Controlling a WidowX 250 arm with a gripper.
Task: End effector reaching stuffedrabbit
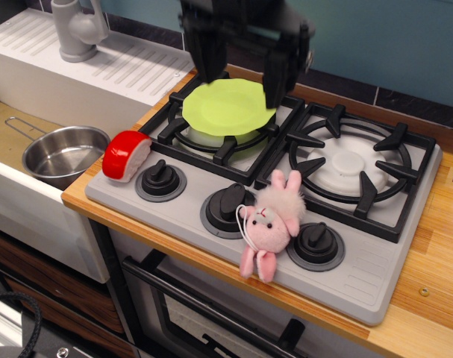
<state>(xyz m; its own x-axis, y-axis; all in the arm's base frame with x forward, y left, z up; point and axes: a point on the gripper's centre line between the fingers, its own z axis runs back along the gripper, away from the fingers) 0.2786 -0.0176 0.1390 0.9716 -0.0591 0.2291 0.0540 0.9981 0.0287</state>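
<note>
The stuffedrabbit (272,221) is a small pale-pink plush with two ears pointing down toward the front edge and a white string loop. It sits on the grey stove front between two black knobs, its ears hanging over the edge. The end effector (239,83) is a black two-fingered gripper coming down from the top of the view. Its fingers stand wide apart, open and empty, over the far side of the green plate (227,107). It is well behind and above the rabbit, not touching it.
A red-and-white rounded toy (125,155) lies at the stove's left front corner. A steel pot (63,155) sits in the sink at left, with a grey faucet (77,28) behind. The stove (375,280) has two black burner grates and three knobs. A wooden counter (435,298) runs along the right.
</note>
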